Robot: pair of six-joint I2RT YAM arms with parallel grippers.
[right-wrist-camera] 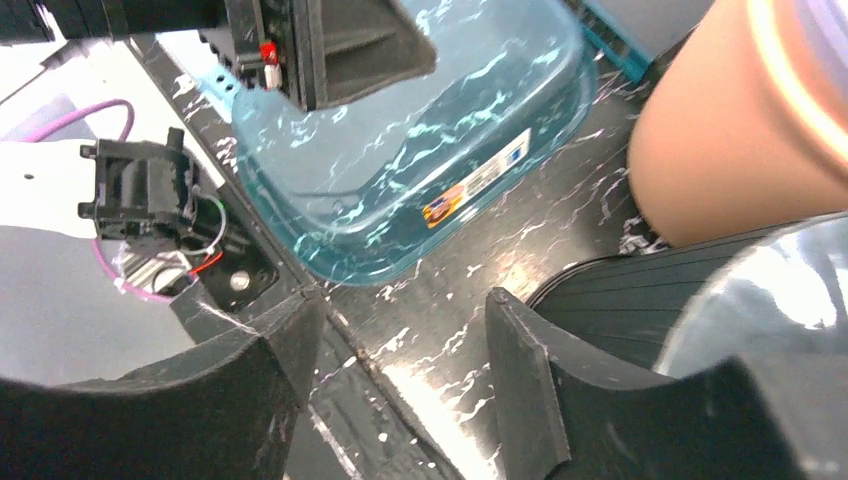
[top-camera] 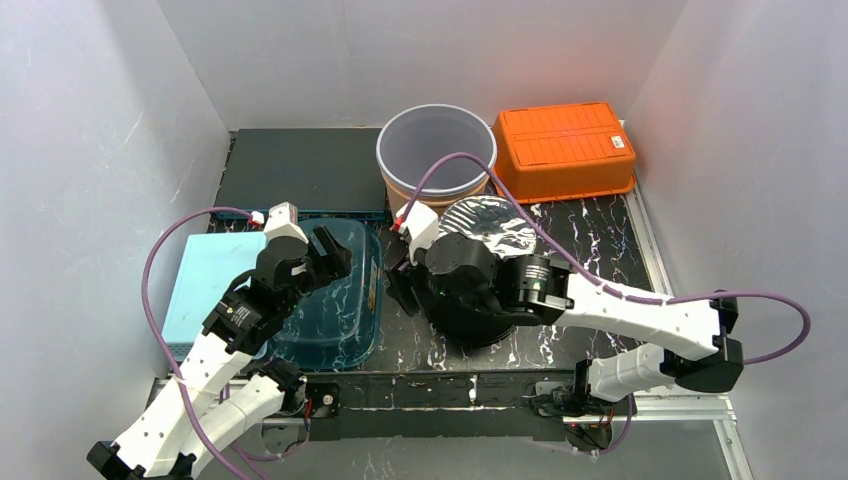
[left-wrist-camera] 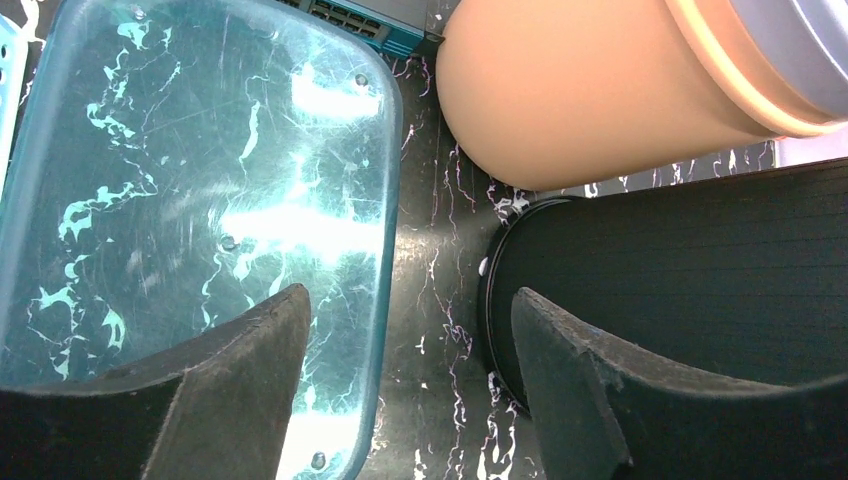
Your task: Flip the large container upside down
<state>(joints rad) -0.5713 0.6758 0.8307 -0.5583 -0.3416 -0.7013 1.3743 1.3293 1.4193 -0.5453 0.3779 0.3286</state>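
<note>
The large container, a clear teal tub [top-camera: 345, 310] [left-wrist-camera: 200, 180] [right-wrist-camera: 420, 130], lies bottom up left of centre, its small feet and side label showing. My left gripper [top-camera: 330, 255] [left-wrist-camera: 410, 330] hovers open over the tub's right edge. Both of its fingers are above the tub, short of a black ribbed round container [left-wrist-camera: 680, 270]. My right gripper [top-camera: 400, 285] [right-wrist-camera: 400, 340] stands open over bare table between the tub and the black container [right-wrist-camera: 640, 290]. Nothing is between its fingers.
The black round container [top-camera: 490, 225] with a shiny top sits under my right arm. Behind it is a peach pot holding a grey bucket [top-camera: 435, 150], with an upturned orange bin [top-camera: 565, 150] at back right. A light blue slab [top-camera: 205, 280] lies left of the tub.
</note>
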